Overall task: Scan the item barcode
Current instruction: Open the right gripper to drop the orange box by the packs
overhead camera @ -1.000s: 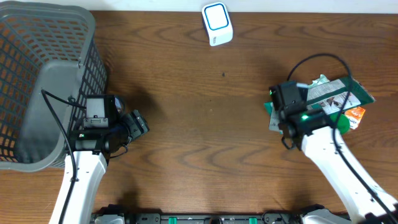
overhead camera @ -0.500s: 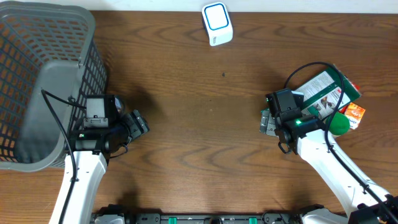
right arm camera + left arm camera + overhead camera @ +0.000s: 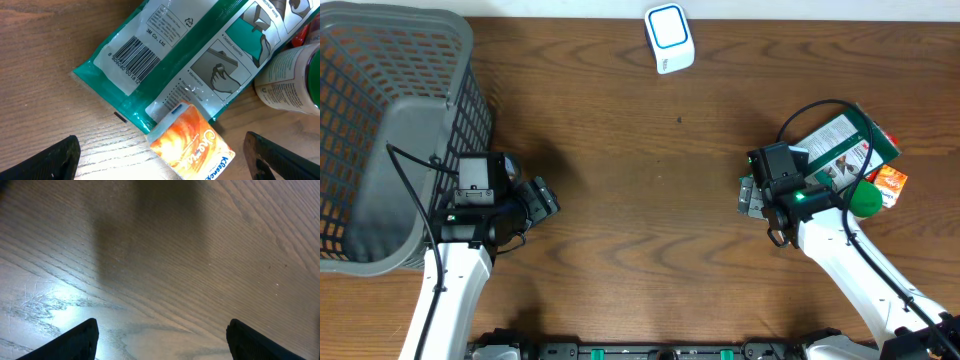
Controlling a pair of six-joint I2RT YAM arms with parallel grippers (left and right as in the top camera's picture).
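Note:
A green 3M pack (image 3: 200,65) lies on the table with its barcode (image 3: 127,62) facing up on a white label. From overhead the green pack (image 3: 840,145) lies tilted at the right. The white scanner with a blue ring (image 3: 669,38) stands at the far edge. My right gripper (image 3: 161,136) is open wide above the items and grips nothing; an orange Kleenex pack (image 3: 192,142) shows below, between its fingers. My left gripper (image 3: 545,198) is open over bare wood (image 3: 162,325), far from the items.
A grey mesh basket (image 3: 470,110) fills the left side, close behind the left arm. A green-capped bottle (image 3: 865,200) lies beside the Kleenex pack (image 3: 890,185), its label (image 3: 290,75) showing in the right wrist view.
My right gripper opened and let go of the green pack, which now lies tilted; the gripper itself barely moved. The left arm has not moved.

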